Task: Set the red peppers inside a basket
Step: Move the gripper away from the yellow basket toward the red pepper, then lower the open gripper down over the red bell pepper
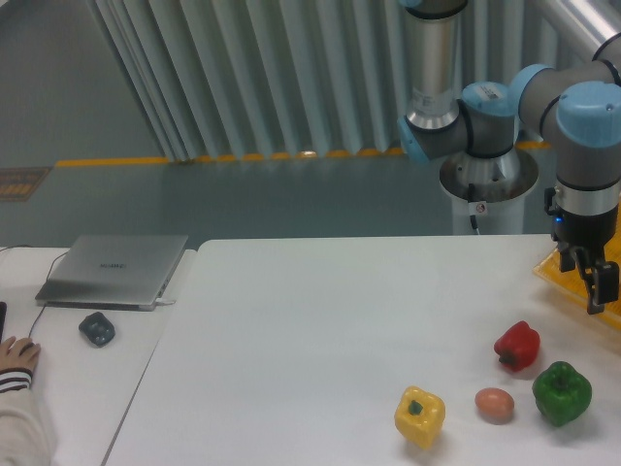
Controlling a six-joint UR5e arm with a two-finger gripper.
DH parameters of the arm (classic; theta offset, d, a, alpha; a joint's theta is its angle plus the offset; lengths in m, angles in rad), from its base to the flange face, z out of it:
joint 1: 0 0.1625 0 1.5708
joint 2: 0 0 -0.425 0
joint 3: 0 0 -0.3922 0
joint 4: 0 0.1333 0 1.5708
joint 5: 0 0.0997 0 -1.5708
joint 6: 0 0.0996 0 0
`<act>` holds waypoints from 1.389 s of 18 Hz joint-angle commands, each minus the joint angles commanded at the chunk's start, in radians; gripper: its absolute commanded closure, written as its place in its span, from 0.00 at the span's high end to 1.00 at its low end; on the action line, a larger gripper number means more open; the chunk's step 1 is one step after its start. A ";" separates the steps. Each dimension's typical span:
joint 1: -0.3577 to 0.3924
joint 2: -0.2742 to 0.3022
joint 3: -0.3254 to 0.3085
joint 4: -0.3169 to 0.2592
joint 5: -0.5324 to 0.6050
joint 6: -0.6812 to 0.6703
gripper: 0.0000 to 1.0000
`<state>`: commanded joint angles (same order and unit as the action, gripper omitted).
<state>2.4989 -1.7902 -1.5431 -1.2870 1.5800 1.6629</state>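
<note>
The red pepper (517,345) lies on the white table (320,330) at the right, glossy and lobed, with its dark stem toward the front left. The yellow-orange basket (555,273) shows only partly at the right edge, behind the pepper. My gripper (585,279) hangs over the basket's near part, above and to the right of the red pepper and well apart from it. Its fingers stand apart with nothing between them.
A green pepper (562,392), a small orange-pink round fruit (495,404) and a yellow pepper (420,416) lie in front of the red one. A closed laptop (114,268), a dark mouse (96,328) and a person's hand (17,354) are at the left.
</note>
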 joint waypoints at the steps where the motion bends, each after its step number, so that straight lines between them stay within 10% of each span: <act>1: -0.003 0.003 -0.009 0.003 -0.001 -0.002 1.00; 17: -0.020 -0.002 -0.032 0.005 -0.078 -0.224 1.00; 21: -0.022 0.028 -0.158 0.122 -0.123 -0.336 1.00; 25: -0.020 0.032 -0.187 0.080 -0.062 -0.357 1.00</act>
<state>2.4789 -1.7579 -1.7303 -1.2071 1.5185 1.3054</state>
